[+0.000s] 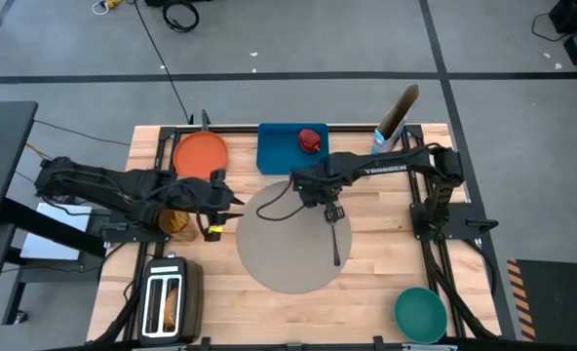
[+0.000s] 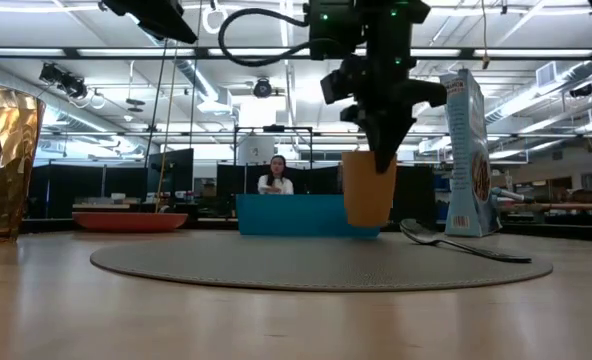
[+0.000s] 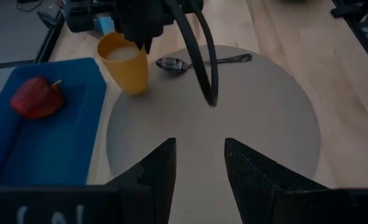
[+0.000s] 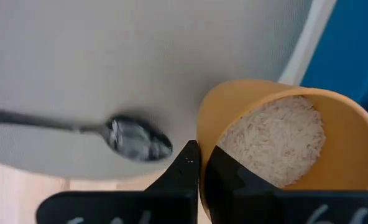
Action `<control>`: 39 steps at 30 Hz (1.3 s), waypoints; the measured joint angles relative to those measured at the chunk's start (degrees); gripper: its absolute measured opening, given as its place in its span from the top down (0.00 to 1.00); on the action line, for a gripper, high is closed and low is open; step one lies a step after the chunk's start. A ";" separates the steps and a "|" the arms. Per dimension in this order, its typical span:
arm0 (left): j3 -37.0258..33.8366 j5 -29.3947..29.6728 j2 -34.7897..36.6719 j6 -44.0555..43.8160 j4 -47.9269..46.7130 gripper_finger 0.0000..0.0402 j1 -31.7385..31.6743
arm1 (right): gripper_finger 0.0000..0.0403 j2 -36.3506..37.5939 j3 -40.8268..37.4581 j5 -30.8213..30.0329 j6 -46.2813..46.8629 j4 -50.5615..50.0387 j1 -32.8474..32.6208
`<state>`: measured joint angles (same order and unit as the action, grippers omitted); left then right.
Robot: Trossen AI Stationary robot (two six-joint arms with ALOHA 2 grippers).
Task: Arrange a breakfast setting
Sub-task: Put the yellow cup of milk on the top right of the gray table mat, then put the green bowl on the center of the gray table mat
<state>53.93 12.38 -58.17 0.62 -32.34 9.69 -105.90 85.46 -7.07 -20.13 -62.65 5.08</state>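
1. Presently, the small orange-yellow cup (image 3: pixel 125 62) is gripped by its rim in the clenched right end effector (image 4: pixel 199 163); in the low view it is seen held just clear of the large round grey mat (image 1: pixel 290 239), near the mat's far edge beside the blue tray (image 1: pixel 290 148). Whitish grains are seen inside the cup.
2. The metal spoon (image 1: pixel 335 234) is laid on the mat, its bowl close to the cup and its handle reaching toward the mat's right edge.
3. The red apple (image 1: pixel 312 139) is kept in the blue tray, behind the mat.
4. The orange plate (image 1: pixel 200 153) is set on the tabletop (image 1: pixel 376 244) left of the tray.
5. The cereal box (image 2: pixel 468 150) is stood upright at the far right, beyond the tray.
6. The teal bowl (image 1: pixel 420 312) is placed at the near right corner, well apart from the mat.
7. The toaster (image 1: pixel 169 297) is placed at the near left corner, something brown showing in one slot.
8. The left end effector (image 3: pixel 199 168) is held at the mat's left edge, fingers parted and nothing between them.
9. A seated person (image 2: pixel 274 175) is seen in the room beyond.
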 joint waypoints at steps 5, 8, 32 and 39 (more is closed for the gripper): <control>0.02 0.00 0.93 0.04 -0.19 0.64 0.00 | 0.97 -0.38 -0.30 3.50 -1.19 1.38 1.07; 0.02 0.00 0.93 0.04 -0.15 0.64 0.00 | 0.97 -1.45 -0.36 4.08 -1.29 1.25 1.65; 0.02 0.00 0.91 0.00 1.77 0.64 0.00 | 0.70 4.13 -0.34 3.51 4.06 1.33 0.61; 0.02 0.00 0.85 0.02 3.83 0.64 0.79 | 0.70 11.69 -0.34 3.46 12.78 0.46 -4.44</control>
<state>53.95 12.38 -57.32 0.64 -28.52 10.48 -94.22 85.12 -3.60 -7.36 -62.19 0.64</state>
